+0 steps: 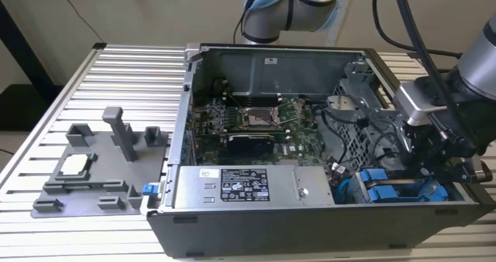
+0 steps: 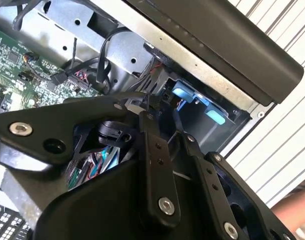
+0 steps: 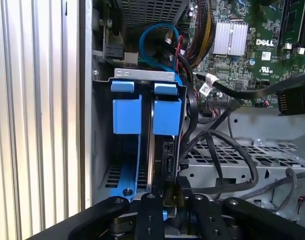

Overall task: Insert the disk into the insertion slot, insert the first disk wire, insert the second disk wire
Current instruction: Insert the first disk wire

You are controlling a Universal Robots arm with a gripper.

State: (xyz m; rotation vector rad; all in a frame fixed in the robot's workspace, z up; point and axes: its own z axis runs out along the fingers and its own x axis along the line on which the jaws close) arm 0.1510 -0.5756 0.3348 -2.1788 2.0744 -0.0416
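Already seated in the drive cage [image 3: 100, 150], the disk [image 3: 167, 116] lies just beside the other blue-framed drive [image 3: 126, 115], its long axis running straight away from the gripper [image 3: 170, 192]. The gripper sits at the disk's near end; whether it is clamped or spread cannot be told

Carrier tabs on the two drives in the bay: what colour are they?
Bright blue; the carrier tabs show best in the first wrist view.
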